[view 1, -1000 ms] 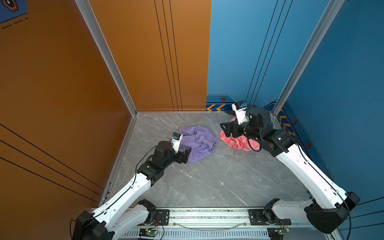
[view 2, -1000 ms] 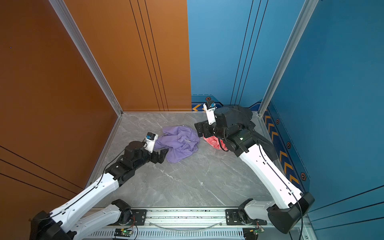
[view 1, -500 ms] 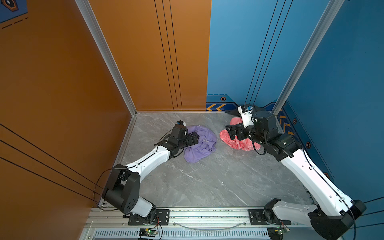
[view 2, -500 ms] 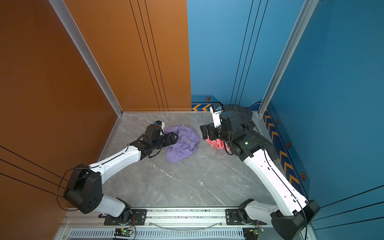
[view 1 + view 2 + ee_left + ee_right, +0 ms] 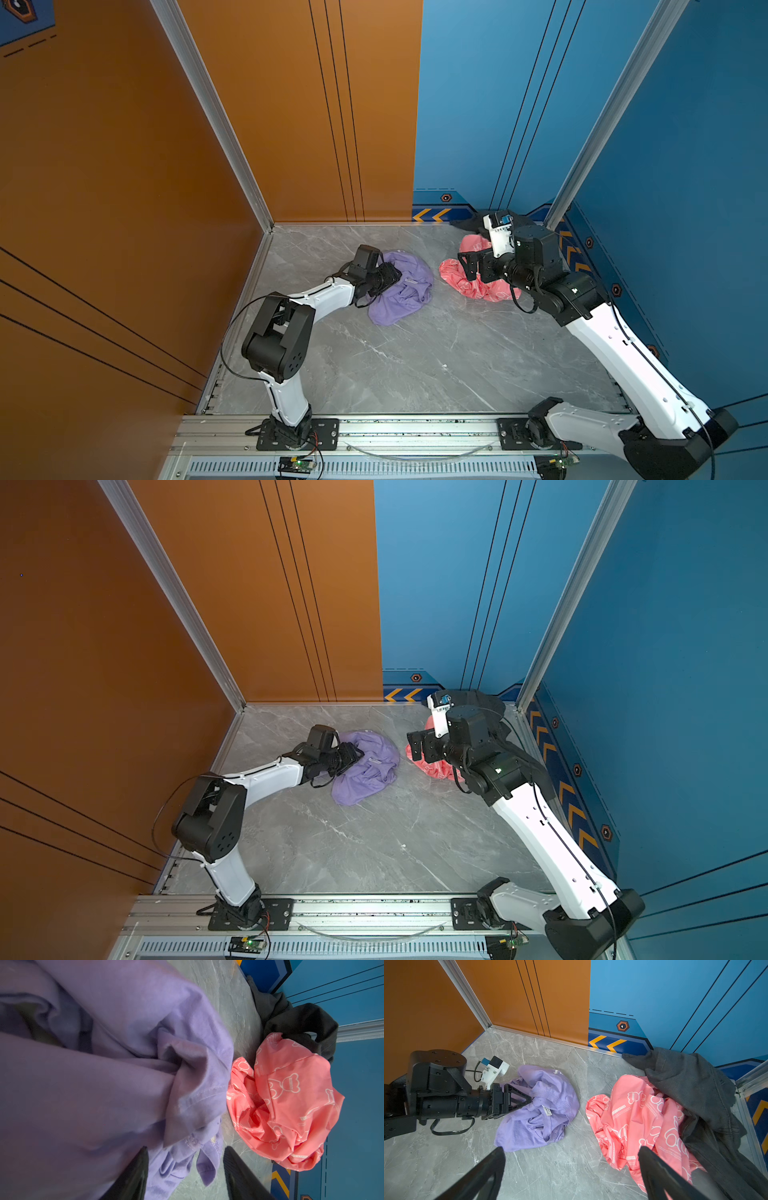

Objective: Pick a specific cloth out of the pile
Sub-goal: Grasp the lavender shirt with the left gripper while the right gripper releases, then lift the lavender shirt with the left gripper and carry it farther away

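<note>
The lavender-purple cloth lies crumpled on the grey floor, a gap apart from the pile. What shows of the pile is a coral-pink cloth with a dark grey cloth draped over its far side. My left gripper is pushed into the purple cloth's left edge. Its jaws are partly open, with folds of the cloth between them. My right gripper hangs wide open over bare floor between the two heaps, holding nothing.
An orange wall stands on the left and blue walls at the back and right. The dark grey cloth lies in the back right corner. A metal rail with both arm bases runs along the front edge.
My left arm has swung in from the front and reached into the purple cloth, bunching it, and its jaws have narrowed. The right gripper has drawn back slightly towards the pink cloth.
</note>
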### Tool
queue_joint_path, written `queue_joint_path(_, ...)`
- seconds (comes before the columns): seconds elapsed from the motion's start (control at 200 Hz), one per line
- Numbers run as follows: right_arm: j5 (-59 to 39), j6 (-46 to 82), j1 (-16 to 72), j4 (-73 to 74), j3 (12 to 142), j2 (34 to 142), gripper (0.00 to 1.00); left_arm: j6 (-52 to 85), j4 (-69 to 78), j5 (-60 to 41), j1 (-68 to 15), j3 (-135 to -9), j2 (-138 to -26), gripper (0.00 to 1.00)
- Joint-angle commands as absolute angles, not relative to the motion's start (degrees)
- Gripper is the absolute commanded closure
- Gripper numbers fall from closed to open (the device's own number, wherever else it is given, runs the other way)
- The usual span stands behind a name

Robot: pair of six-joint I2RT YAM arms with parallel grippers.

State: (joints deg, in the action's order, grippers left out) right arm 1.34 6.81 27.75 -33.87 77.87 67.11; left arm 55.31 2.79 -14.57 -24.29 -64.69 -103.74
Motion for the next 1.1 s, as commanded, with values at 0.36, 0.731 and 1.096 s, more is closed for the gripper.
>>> queue_joint_path(0.36,0.2,7.4,26.2,-32.4,76.5,64.4,0.0,53.8,7.8,-15.9,-22.2,-70.1,-106.1,1.0)
queue_joint_path(0.731,-0.9,8.4,25.3,-30.8,76.5,65.0,0.0,43.6,-6.3,-7.6,-17.9,-86.7,-97.2,1.0)
queue_joint_path(1.096,-2.1,10.7,24.3,-26.8,76.6,66.1,0.0,26.8,-27.1,4.2,-16.0,-123.6,-99.8,1.0)
